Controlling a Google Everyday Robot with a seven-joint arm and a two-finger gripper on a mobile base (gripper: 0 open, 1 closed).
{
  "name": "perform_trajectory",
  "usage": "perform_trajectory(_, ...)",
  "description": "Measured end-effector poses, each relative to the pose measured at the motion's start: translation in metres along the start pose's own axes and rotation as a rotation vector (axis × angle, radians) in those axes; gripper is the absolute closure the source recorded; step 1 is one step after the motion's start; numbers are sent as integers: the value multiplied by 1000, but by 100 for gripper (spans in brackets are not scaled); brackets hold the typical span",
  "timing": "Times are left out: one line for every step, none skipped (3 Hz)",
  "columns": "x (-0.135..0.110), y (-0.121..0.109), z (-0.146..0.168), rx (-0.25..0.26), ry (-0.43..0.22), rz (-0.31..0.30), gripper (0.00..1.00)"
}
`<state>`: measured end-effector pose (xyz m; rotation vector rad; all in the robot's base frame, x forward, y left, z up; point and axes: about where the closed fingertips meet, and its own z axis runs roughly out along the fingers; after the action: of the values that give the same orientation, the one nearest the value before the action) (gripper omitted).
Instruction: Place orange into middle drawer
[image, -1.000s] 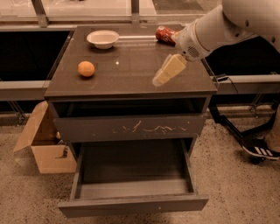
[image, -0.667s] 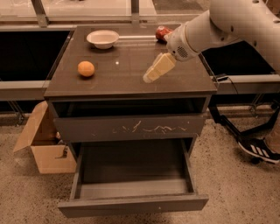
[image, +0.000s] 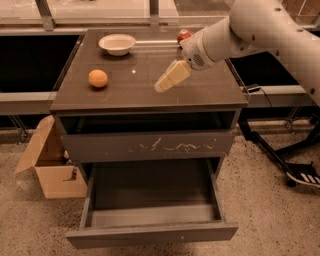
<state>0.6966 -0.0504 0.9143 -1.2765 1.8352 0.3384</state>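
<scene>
- Gripper (image: 168, 79) is held over the cabinet top (image: 205, 92), right of centre; whether it is spread or pressed together cannot be told.
- Orange (image: 98, 78), well apart on the left, is best approached centred from above.
- Middle drawer (image: 150, 192) is already pulled out.

A dark-topped table (image: 135, 92) is seen with three things set on its surface; a white bowl (image: 117, 44) is placed near the back edge, left of centre; the orange (image: 98, 78) is set on the left part, nearer the front than the bowl and well apart from it; a red soda can (image: 184, 35) is found at the back right, partly hidden by the arm; the pincer (image: 162, 86) is held over the top, right of centre, well apart from the orange.
</scene>
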Motion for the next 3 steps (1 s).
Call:
perform_trajectory(-12, -3, 27, -17, -63, 36, 0)
perform_trajectory(-24, -4, 52, -43, -100, 53, 0)
perform_trajectory(-37, -1, 78, -77, -133, 55, 0)
